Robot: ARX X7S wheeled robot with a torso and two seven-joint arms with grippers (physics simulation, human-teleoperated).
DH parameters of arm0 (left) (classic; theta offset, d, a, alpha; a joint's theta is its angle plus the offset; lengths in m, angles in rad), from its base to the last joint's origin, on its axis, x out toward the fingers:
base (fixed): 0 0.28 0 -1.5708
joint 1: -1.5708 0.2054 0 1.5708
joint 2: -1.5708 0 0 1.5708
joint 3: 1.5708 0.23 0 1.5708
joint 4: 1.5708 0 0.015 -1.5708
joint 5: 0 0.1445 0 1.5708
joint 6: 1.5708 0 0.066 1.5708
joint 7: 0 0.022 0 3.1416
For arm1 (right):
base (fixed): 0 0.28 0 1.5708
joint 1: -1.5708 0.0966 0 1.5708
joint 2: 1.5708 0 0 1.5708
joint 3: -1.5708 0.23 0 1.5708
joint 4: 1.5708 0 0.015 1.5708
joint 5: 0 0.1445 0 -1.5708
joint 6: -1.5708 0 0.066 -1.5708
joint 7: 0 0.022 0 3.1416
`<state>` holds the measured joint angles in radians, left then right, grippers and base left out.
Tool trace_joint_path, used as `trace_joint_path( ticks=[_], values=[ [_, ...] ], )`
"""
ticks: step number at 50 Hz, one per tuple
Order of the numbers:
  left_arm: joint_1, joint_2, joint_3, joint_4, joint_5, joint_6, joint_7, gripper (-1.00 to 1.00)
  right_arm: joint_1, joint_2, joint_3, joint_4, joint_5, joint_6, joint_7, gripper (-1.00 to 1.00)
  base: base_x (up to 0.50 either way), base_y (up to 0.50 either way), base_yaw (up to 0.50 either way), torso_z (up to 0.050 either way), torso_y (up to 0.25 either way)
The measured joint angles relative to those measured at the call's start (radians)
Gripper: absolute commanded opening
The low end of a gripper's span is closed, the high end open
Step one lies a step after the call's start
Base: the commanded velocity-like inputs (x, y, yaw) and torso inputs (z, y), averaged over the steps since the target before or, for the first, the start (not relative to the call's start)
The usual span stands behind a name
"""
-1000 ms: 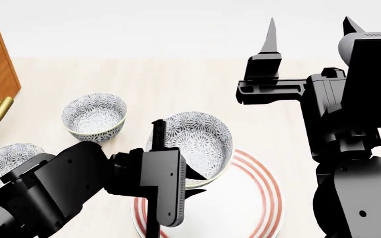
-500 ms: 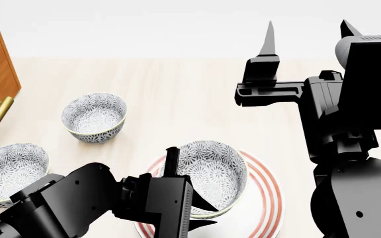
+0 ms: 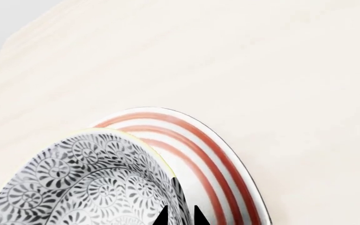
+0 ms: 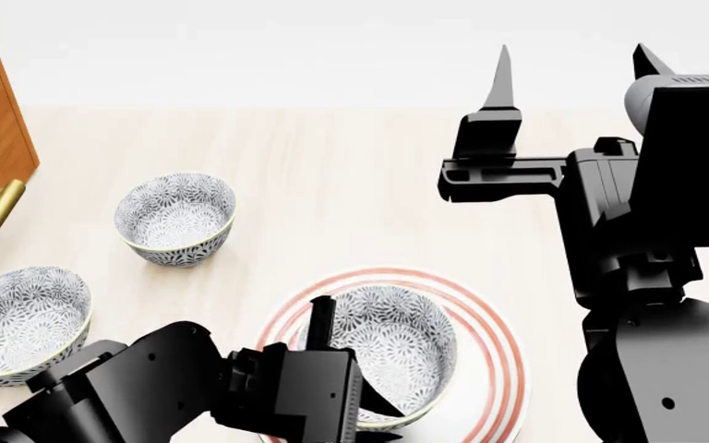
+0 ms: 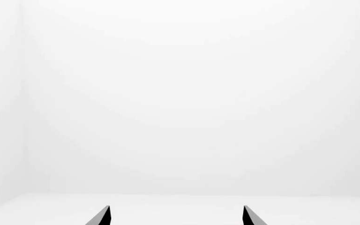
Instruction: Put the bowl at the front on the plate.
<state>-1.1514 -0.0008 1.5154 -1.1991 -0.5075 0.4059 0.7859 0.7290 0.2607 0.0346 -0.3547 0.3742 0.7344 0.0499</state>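
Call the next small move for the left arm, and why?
Probably open the left gripper and let go. Its fingers pinch the rim of the bowl, which in the head view already sits inside the red rings of the plate. I can't confirm contact; ease down first if unsure.

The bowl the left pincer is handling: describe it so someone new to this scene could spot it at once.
Start at the red-ringed plate on the pale wooden table, nearest the robot. The patterned bowl sits over its middle, with the left pincer shut on its near rim. The two look-alike bowls stand on bare table further left.
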Motion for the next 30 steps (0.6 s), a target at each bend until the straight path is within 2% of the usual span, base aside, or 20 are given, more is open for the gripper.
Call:
trace_joint_path(
  ticks=[1, 19, 30],
  values=[
    [0.000, 0.000, 0.000, 0.000, 0.001, -0.003, -0.007, 1.00, 0.000, 0.000, 0.000, 0.000, 0.001, -0.001, 0.000, 1.00, 0.00, 0.00, 0.00, 0.000, 0.000],
    [-0.016, 0.000, -0.023, 0.007, -0.010, -0.017, -0.082, 1.00, -0.002, 0.004, 0.002, 0.004, 0.013, -0.007, 0.006, 1.00, 0.00, 0.00, 0.00, 0.000, 0.000],
    [-0.055, 0.000, -0.048, 0.042, -0.150, -0.048, -0.017, 1.00, 0.006, 0.008, 0.005, 0.007, 0.017, -0.010, 0.011, 1.00, 0.00, 0.00, 0.00, 0.000, 0.000]
  ],
)
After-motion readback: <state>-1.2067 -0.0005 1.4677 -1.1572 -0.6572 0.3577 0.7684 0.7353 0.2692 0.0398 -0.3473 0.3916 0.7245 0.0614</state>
